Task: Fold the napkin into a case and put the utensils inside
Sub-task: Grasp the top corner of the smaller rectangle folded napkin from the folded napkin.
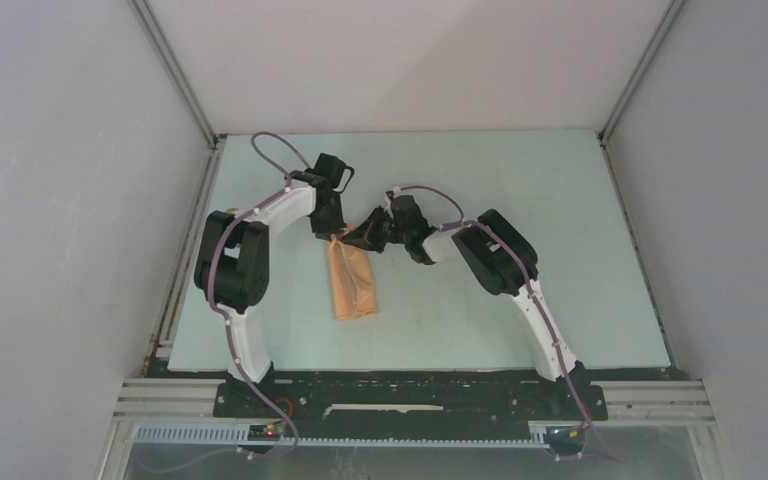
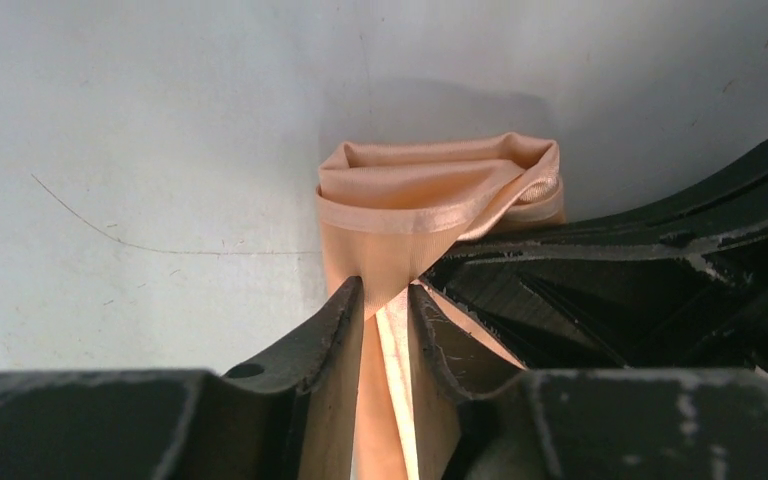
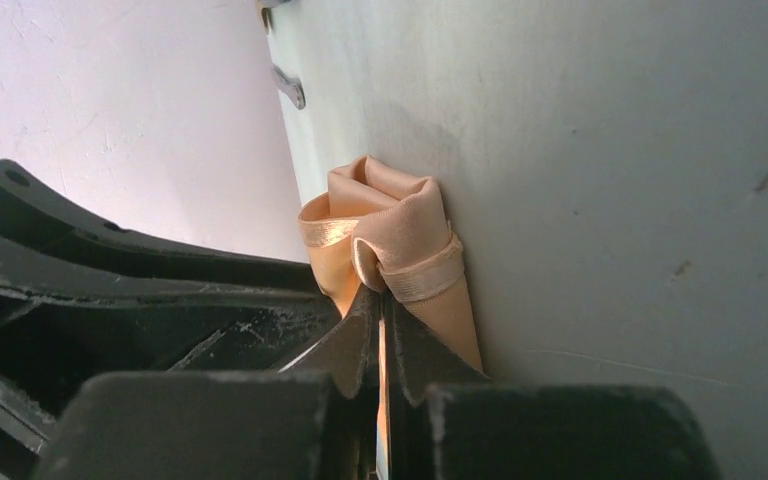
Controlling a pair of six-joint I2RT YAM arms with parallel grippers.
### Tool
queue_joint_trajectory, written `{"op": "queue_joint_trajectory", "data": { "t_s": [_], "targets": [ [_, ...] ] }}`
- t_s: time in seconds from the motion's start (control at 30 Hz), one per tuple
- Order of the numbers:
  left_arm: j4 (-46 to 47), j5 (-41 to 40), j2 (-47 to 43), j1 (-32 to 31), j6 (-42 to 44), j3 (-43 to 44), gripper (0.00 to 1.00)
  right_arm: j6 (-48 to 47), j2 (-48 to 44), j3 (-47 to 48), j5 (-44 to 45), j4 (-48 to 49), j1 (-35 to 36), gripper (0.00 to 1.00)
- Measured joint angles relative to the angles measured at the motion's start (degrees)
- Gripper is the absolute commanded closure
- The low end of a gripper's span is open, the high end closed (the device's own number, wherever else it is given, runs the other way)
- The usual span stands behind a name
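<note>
Your left gripper (image 1: 332, 232) is part open around the far end of the napkin (image 1: 353, 288), with cloth between its fingers (image 2: 340, 330). The napkin lies as a narrow folded strip on the table (image 1: 520, 180), left of centre. Just to the right, your right gripper (image 1: 362, 238) is clamped tight on that same bunched far end.

You have the peach napkin (image 1: 353, 285) folded into a narrow, creased oblong, its far end bunched and gaping.

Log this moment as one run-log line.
napkin: folded narrow strip on table | left claw: part open around napkin's far end | right claw: shut on same end | utensils: none visible
</note>
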Motion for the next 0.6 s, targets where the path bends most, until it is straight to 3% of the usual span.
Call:
{"op": "queue_joint_trajectory", "data": {
  "t_s": [0.27,0.37,0.6],
  "targets": [
    [-1.51,-2.23,2.95,-0.33,0.57,2.67,0.77,0.02,0.00,-0.61,-0.22,1.07,0.00,1.00],
    [-1.97,-3.30,3.45,-0.48,0.96,2.91,0.70,0.02,0.00,-0.63,-0.24,1.09,0.02,1.00],
    [-3.13,-5.75,3.78,-1.84,1.25,4.09,0.68,0.02,0.00,-0.68,-0.22,1.27,0.02,1.00]
  ]
}}
